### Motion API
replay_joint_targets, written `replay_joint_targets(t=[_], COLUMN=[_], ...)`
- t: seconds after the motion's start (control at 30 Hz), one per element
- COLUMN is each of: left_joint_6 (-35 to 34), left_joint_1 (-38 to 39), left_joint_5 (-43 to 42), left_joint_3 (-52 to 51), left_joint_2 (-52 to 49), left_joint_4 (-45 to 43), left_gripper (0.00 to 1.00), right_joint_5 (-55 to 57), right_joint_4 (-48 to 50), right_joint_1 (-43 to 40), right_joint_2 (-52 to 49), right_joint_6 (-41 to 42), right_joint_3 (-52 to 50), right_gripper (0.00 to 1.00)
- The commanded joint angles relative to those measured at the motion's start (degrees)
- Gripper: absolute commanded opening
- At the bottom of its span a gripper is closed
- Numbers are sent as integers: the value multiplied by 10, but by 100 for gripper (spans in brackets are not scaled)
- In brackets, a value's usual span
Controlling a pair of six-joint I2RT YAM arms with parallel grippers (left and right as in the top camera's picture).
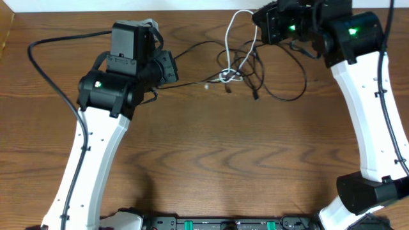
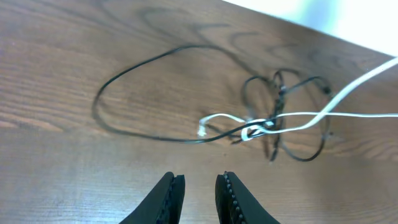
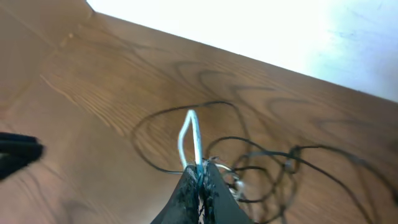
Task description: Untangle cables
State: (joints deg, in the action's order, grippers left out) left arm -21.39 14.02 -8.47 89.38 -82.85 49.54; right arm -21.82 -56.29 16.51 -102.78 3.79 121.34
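Bare table before left claw — cables beyond.

Robotics lab; two white arms at a wooden table.

We note a dark brown counter with broad, swirling wood grain, evenly lit with a faint sheen. A paler tan strip runs along its left edge. Beyond the far edge we see only a bright, washed-out white surface, its detail lost.

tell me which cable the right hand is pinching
The white cable: it is the only white one, and its loop sticks out of the shut right hand. The black cables lie on the table.
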Motion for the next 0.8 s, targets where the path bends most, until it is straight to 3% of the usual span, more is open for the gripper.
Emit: replay_joint_targets(t=[0.0, 0.1, 0.3, 0.53, 0.67, 0.77], left_joint_6=[-3, -1, 60, 87, 68, 11], left_joint_1=[-2, -2, -2, 3, 23, 35], left_joint_5=[5, 3, -63, -143, -150, -148], left_joint_3=[-3, -3, -3, -4, -4, -4], left_joint_2=[-34, -54, -74, -132, -185, -226], left_joint_4=[8, 10, 2, -6, -13, -17], left_gripper=[23, 25, 43, 48, 48, 49], right_joint_5=[-32, -24, -7, -7, -8, -6], right_joint_4=[8, 10, -43, -92, -100, -103], right_joint_1=[-10, -11, -12, -40, -62, -74], right_joint_2=[45, 70, 74, 36, 22, 15], right_joint_6=[44, 43, 26, 13, 13, 13], right_joint_3=[13, 40, 45, 45, 45, 45], right_gripper=[1, 1, 1, 2, 22, 30])
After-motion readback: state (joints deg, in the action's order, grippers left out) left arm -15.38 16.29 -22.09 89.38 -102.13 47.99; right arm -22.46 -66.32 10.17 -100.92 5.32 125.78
